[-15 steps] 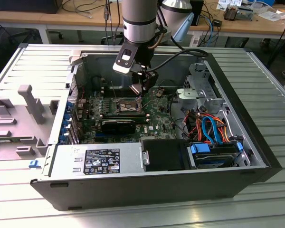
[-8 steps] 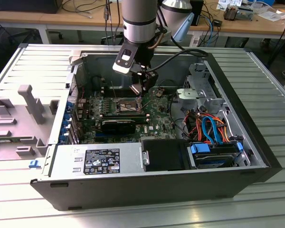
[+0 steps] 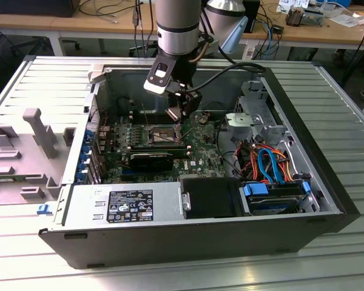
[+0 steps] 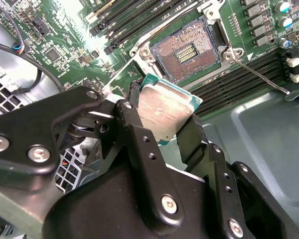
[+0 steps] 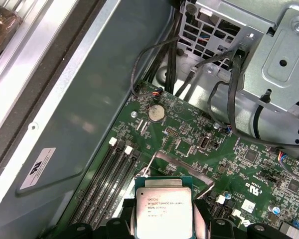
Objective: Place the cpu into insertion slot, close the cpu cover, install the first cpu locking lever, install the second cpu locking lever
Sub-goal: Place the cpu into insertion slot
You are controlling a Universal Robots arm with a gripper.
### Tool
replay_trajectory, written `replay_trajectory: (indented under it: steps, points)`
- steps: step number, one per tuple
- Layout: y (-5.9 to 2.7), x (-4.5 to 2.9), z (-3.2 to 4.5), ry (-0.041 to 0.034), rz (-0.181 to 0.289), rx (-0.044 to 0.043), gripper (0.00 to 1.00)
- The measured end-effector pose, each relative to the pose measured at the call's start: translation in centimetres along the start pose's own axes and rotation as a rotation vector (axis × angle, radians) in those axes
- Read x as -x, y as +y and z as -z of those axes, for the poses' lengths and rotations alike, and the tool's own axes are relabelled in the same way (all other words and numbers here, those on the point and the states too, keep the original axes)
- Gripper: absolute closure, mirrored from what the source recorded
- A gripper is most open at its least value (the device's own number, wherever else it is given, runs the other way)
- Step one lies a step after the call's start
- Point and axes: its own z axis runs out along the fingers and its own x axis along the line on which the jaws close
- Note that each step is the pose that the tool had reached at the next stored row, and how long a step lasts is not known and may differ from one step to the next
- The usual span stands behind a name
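Observation:
My gripper (image 4: 162, 118) is shut on the cpu (image 4: 164, 110), a flat square chip with a dull silver top, pinched at two opposite edges by the black fingers (image 4: 133, 112). The first wrist view shows the same cpu (image 5: 163, 208) in the gripper (image 5: 164, 221). The insertion slot (image 4: 186, 52) lies open on the green board just beyond the chip, its pin field bare. A thin locking lever (image 4: 259, 74) sticks out beside it. In the exterior view the gripper (image 3: 183, 115) hangs inside the open computer case, just above and to the right of the insertion slot (image 3: 160, 134). A grey frame edge (image 5: 187, 169) behind the chip may be the cpu cover.
Long black memory slots (image 4: 239, 82) flank the socket. A metal drive cage (image 3: 255, 121) with cables (image 3: 268, 160) stands at the exterior view's right. The power supply (image 3: 127, 203) fills the case's near side. A grey fixture (image 3: 39, 134) sits outside the case at the left.

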Motion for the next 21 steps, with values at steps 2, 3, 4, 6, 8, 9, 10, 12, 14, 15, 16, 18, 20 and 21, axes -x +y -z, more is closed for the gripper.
replay_trajectory:
  steps: [2,3,4,6,8,9,10,12,14,15,16,18,20,21]
  points:
    - [0.00,0.00,0.00,-0.0001,-0.001,0.0000,0.45]
    - [0.00,0.00,-0.01,-0.0001,-0.001,0.0000,0.45]
    - [0.00,0.00,-0.01,-0.0002,-0.002,0.0000,0.45]
    - [0.00,0.00,-0.02,-0.0003,-0.004,0.0001,0.45]
    - [0.00,0.00,-0.03,-0.0005,-0.005,0.0001,0.45]
    - [0.00,0.00,-0.03,-0.0005,-0.006,0.0001,0.45]
    - [0.00,0.00,-0.03,-0.0006,-0.007,0.0001,0.45]
    - [0.00,0.00,-0.04,-0.0008,-0.008,0.0001,0.45]
    - [-0.01,0.00,-0.05,-0.0009,-0.009,0.0001,0.45]
    - [0.00,0.00,-0.05,-0.0009,-0.010,0.0002,0.45]
    - [-0.01,0.00,-0.05,-0.0010,-0.010,0.0002,0.45]
    - [-0.01,0.00,-0.06,-0.0010,-0.012,0.0002,0.45]
    - [-0.01,0.00,-0.07,-0.0012,-0.013,0.0002,0.45]
    - [-0.01,0.00,-0.07,-0.0013,-0.014,0.0002,0.45]
